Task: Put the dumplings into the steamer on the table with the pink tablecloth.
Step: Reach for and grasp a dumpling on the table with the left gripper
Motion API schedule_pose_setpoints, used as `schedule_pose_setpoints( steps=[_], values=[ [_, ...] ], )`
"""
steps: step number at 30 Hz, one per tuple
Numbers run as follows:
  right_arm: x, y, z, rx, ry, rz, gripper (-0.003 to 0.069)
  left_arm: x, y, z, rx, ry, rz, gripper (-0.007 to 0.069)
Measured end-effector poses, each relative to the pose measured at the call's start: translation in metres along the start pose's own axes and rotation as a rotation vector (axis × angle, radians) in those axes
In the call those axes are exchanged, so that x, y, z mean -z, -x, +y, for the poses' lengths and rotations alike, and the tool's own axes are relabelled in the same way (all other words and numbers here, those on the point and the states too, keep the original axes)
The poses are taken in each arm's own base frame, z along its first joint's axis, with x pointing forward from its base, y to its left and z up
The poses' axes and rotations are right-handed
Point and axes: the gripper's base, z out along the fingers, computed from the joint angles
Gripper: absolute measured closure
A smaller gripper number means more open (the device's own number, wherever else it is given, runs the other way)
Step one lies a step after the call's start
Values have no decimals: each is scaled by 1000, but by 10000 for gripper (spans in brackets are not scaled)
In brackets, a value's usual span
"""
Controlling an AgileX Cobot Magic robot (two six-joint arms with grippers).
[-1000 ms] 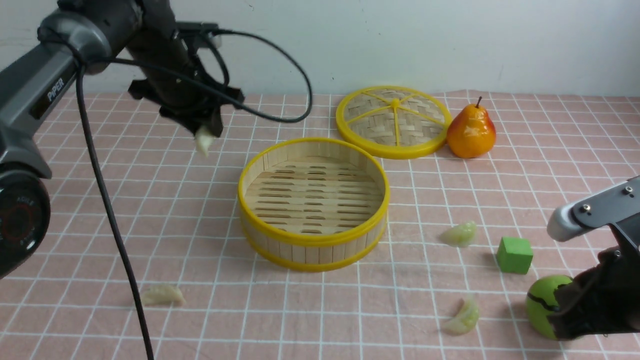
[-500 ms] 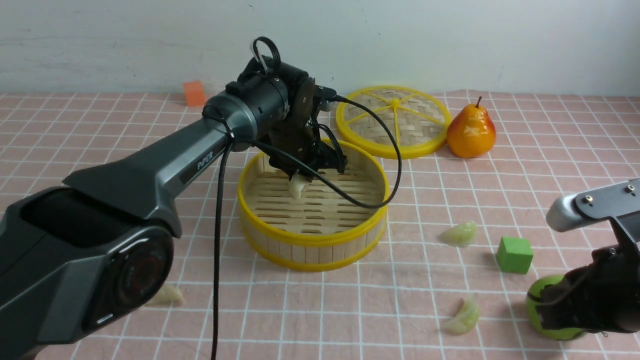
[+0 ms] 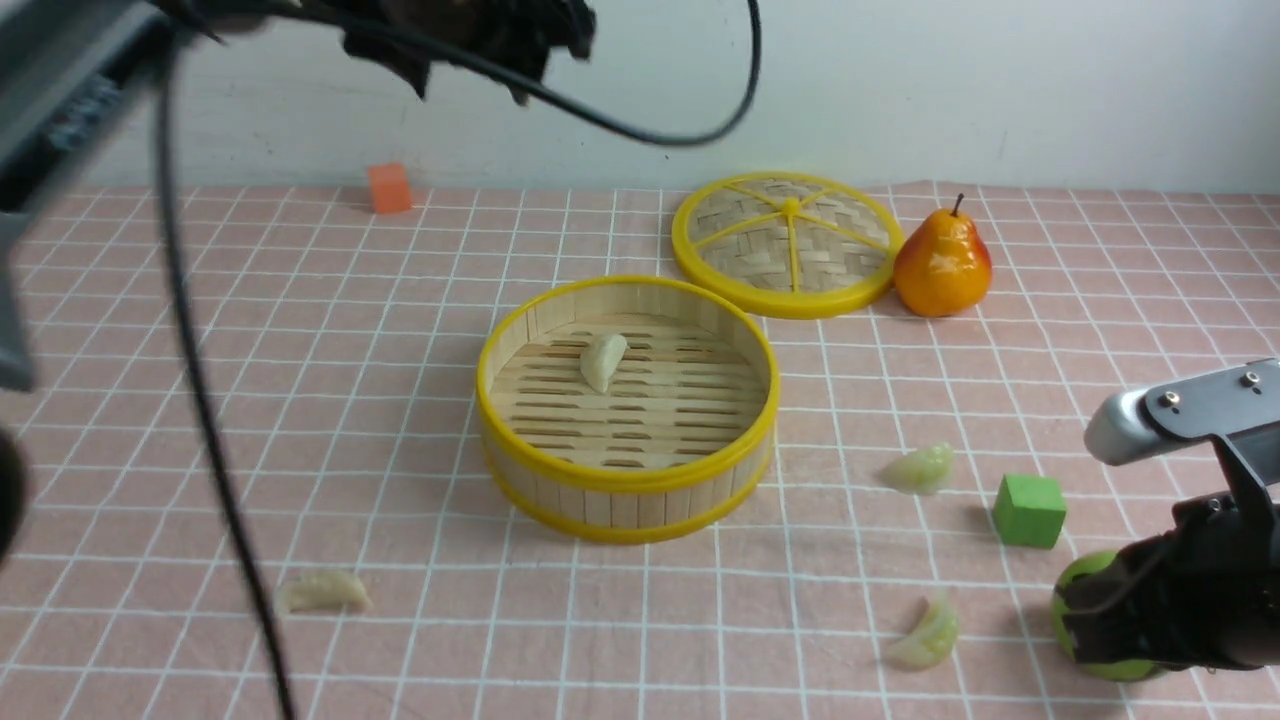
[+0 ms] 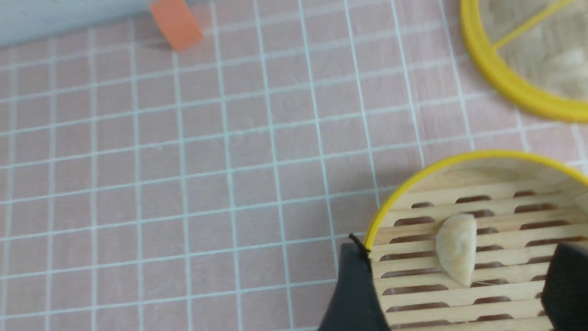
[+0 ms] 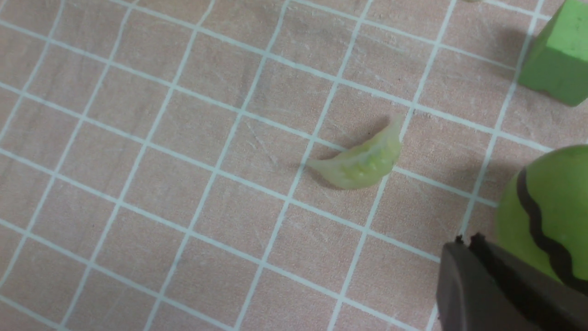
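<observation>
The steamer [image 3: 628, 482] stands mid-table on the pink tablecloth [image 3: 300, 400]. One cream dumpling [image 3: 603, 361] lies on its slatted floor; it also shows in the left wrist view [image 4: 457, 248] between my open fingers. My left gripper [image 3: 470, 85] is open and empty, high above the table's back left. A second cream dumpling [image 3: 322, 592] lies at the front left. Two green dumplings [image 3: 918, 468] [image 3: 925, 634] lie right of the steamer; the nearer one shows in the right wrist view [image 5: 360, 161]. My right gripper [image 5: 466, 241] is shut and empty at the front right.
The woven lid [image 3: 787, 245] and a pear [image 3: 942, 262] sit behind the steamer. A green cube [image 3: 1029, 510] and a green striped ball [image 3: 1085, 590] lie by my right gripper. An orange cube [image 3: 389, 187] sits at the back left.
My left gripper carried the cream dumpling over the steamer, let it go onto the slats and rose up and back. The right arm has barely moved.
</observation>
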Motion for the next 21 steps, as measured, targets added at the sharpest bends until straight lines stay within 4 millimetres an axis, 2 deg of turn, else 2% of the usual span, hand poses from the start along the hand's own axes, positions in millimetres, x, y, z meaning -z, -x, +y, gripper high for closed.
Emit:
schedule_pose_setpoints(
  steps=[2, 4, 5, 6, 8, 9, 10, 11, 12, 16, 21],
  values=[
    [0, 0, 0, -5, 3, 1, 643, 37, -14, 16, 45, -9, 18, 151],
    [0, 0, 1, -10, 6, 1, 641, 38, -41, 22, 58, 3, 114, 169],
    [0, 0, 1, -18, 11, 0, 641, 26, -74, 24, 67, 32, 233, 179],
    [0, 0, 1, -23, 13, -1, 641, 19, -88, 24, 74, 42, 271, 181],
    [0, 0, 1, -27, 16, 0, 638, -8, -136, 25, 112, 82, 370, 186],
    [0, 0, 1, -28, 16, 0, 638, -10, -139, 25, 118, 80, 365, 187],
    [-1, 0, 1, -32, 17, 4, 638, -28, -173, 26, 166, 113, 408, 188],
    [-1, 0, 1, -33, 18, 4, 638, -30, -176, 26, 171, 113, 400, 188],
    [-4, 0, 1, -41, 21, 13, 638, -43, -205, 28, 238, 142, 431, 188],
    [-10, -1, 1, -67, 30, 35, 638, -61, -237, 27, 376, 162, 423, 188],
    [-16, -1, 2, -113, 49, 54, 638, -84, -245, 24, 440, 183, 381, 188]
  ],
)
